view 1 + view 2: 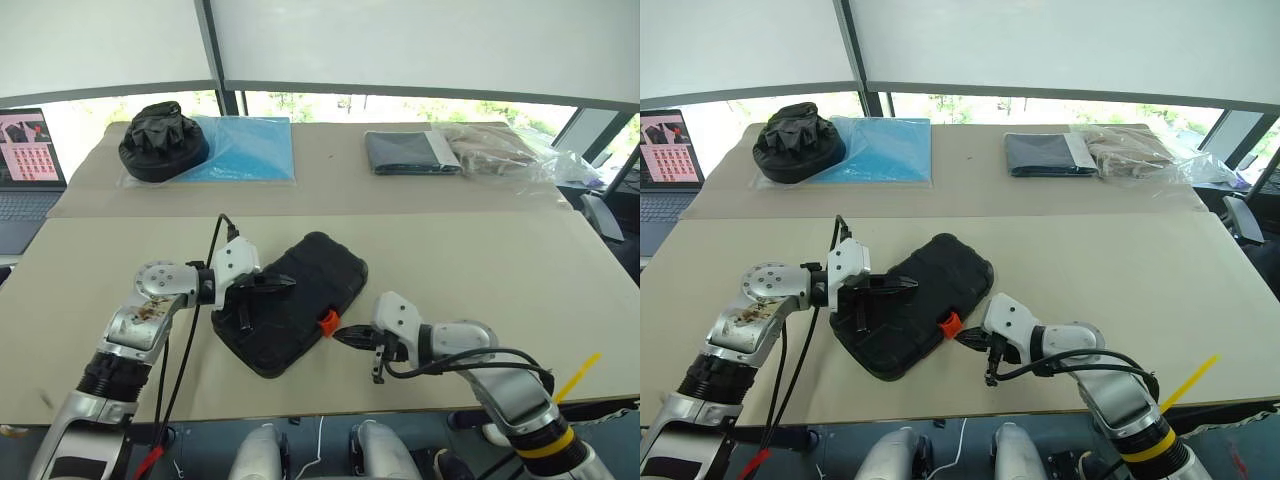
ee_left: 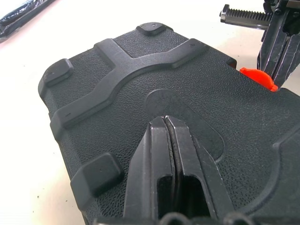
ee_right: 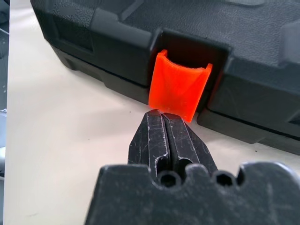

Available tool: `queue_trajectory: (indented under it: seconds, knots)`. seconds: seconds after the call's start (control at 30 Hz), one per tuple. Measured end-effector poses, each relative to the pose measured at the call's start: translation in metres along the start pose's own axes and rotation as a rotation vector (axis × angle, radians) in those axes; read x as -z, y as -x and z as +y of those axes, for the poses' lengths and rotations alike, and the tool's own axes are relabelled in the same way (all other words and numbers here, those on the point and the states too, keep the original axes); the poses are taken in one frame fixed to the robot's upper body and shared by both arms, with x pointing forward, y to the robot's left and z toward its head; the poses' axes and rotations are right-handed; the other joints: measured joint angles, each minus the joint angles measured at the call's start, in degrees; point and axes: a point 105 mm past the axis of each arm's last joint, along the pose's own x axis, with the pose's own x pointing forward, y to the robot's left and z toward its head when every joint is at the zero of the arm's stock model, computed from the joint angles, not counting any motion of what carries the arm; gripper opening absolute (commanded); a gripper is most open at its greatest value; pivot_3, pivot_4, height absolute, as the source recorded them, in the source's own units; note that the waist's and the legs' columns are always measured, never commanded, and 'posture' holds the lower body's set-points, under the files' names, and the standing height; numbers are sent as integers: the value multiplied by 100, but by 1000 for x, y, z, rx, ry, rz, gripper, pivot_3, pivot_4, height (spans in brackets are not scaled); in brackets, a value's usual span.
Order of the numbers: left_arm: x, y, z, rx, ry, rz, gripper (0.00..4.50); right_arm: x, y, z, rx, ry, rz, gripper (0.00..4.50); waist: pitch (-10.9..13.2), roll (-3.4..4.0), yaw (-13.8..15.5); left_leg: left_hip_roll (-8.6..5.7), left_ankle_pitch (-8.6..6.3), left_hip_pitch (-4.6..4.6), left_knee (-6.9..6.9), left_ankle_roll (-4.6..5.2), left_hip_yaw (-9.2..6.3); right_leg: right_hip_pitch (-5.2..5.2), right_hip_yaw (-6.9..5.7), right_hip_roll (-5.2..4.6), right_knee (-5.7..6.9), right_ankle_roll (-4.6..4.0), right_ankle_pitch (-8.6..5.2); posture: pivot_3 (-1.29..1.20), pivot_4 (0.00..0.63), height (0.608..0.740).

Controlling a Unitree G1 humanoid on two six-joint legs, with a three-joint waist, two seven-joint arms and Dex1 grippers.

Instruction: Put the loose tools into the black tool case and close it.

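Nearest the robot, the right gripper (image 1: 345, 334) is clenched with nothing between its fingers, and its tips sit right at the lower edge of the orange latch (image 3: 180, 92) (whether they actually press it I cannot tell). That latch stands on the near long side of the black tool case (image 1: 300, 305), which lies closed and flat on the beige table (image 1: 480, 270), turned at a slant, with its lid down.

Over the case's lid the left gripper (image 1: 288, 283) reaches in from the robot's left, also clenched and holding nothing; in the left wrist view its fingers (image 2: 180, 154) point across the lid's raised ribs towards the round recess in the middle, close above or against the surface.

Further back, on the far strip of table, a rounded black fabric bundle (image 1: 163, 140) rests on a blue sheet (image 1: 245, 148) at the left. A dark grey folded cloth (image 1: 405, 152) lies to the right, with a clear plastic bag (image 1: 500, 150) beside it. A laptop (image 1: 30, 160) stands open at the far left edge.
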Motion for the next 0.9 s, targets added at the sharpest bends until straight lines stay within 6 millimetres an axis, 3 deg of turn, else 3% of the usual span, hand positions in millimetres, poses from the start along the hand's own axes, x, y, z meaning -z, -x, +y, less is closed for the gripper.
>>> queue_trajectory:
  seconds: [0.53,0.8,0.83,0.9]
  knots:
    - [5,2,1,1,-4,33,83,8,-18,-7,15,-36,-5,0,-5,7,-51,5,1,12,0,0,1,3,1,2,5,1,-1,0,150,740]
    - [7,7,0,-25,-9,5,83,9,-17,-10,21,-35,1,0,-6,9,-81,8,1,12,-5,0,3,-2,4,1,4,0,0,0,150,740]
    - [7,10,1,-46,2,-19,594,8,-15,-10,23,-37,-9,288,-6,10,-89,8,1,13,-8,0,4,-4,7,1,4,-1,0,0,150,740]
    - [9,20,1,-90,26,-64,1169,1,-5,-12,37,-53,-61,838,-6,11,-114,12,1,12,-18,0,6,-11,14,3,3,-5,0,0,150,740]
